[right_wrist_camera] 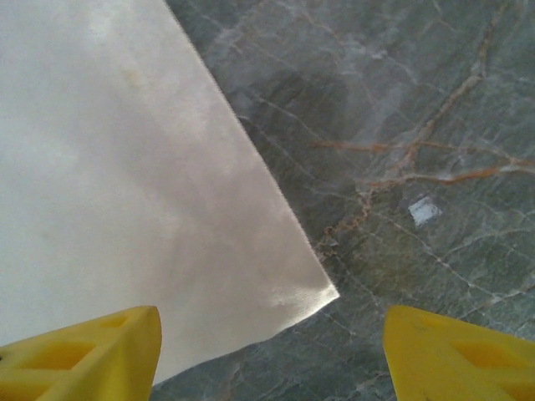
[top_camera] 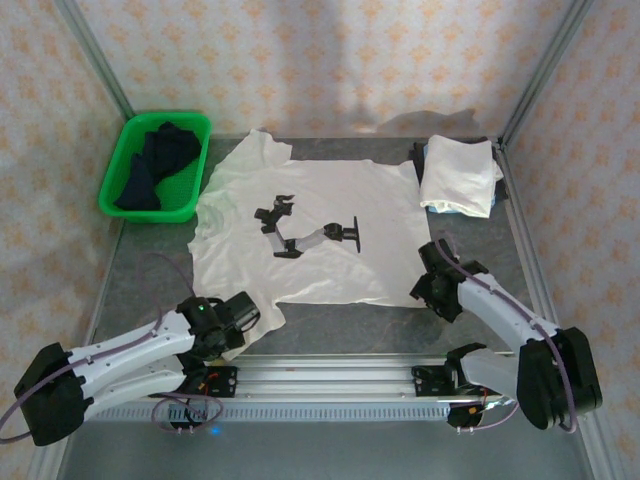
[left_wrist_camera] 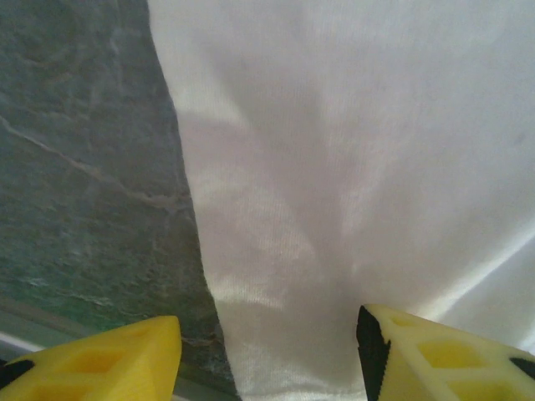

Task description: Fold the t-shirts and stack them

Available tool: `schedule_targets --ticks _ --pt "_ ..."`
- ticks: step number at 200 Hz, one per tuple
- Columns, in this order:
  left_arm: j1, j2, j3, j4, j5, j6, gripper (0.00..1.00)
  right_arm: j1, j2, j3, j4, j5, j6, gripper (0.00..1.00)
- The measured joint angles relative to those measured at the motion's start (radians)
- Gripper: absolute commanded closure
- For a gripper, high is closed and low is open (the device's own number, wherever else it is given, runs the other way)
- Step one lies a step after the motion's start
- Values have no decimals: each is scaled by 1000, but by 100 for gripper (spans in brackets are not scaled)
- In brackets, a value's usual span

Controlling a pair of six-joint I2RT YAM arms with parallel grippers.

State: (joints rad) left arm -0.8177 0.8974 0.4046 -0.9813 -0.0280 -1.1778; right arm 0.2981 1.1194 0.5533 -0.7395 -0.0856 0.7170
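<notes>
Left tool (left_wrist_camera: 267,334) and right tool (right_wrist_camera: 272,322), both spread, straddle the t-shirt's (top_camera: 330,270) near sleeve and hem corner; I'd sink evenly, pinching cloth only.

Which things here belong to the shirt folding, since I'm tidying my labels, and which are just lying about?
For the job:
- spread t-shirt
- folded shirt stack

Lying about:
- green basket
- dark clothes inside it
</notes>
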Motion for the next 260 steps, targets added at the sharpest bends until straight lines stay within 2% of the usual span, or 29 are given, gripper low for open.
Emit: schedule_targets --ticks 34,73,115,153,197,232,260 --pt "-21 -3 -10 40 25 -3 49 0 0 -30 16 -5 42 35" --pt "-27 -41 -33 44 24 -15 73 0 0 -51 57 -8 72 46" --pt "-27 -73 -32 76 31 -2 100 0 -3 -63 51 12 92 78" --pt "-27 -101 31 62 13 12 100 2 -13 -51 74 15 72 100" --pt "9 -129 180 2 -58 64 100 2 -68 -2 73 31 63 100" --pt "134 -71 264 -18 -83 161 100 2 -72 49 73 45 47 100" --pt "267 54 384 -18 -97 281 100 -3 3 135 73 76 18 100"
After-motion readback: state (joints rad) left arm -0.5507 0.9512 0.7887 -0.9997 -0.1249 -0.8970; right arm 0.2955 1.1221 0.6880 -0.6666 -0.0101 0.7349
